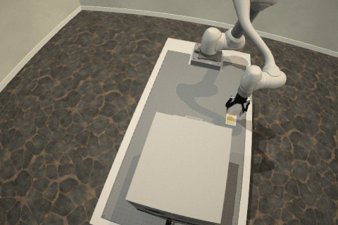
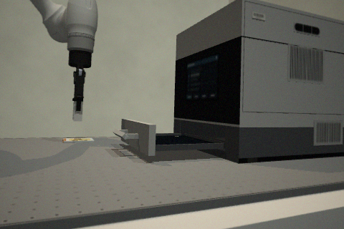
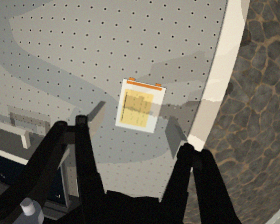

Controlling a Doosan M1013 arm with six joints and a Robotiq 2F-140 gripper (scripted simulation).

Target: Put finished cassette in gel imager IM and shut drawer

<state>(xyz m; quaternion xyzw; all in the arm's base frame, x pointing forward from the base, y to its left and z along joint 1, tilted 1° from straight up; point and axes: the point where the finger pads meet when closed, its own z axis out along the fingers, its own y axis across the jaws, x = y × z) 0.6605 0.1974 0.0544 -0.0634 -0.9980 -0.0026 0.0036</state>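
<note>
So the claw (image 2: 77,116) is hanging straight down over on the left, side-on to us and well above the bench (image 2: 118,189). The cassette (image 2: 78,139) is lying flat below it, orange bit at one end. Over on the right there's the big boxy imager (image 2: 287,89), dark screen (image 2: 202,77) on its front, and its drawer (image 2: 190,142) is sitting open, handle (image 2: 125,135) poking out toward the claw's side. Can't really make out the corner marks from here tbh.
</note>
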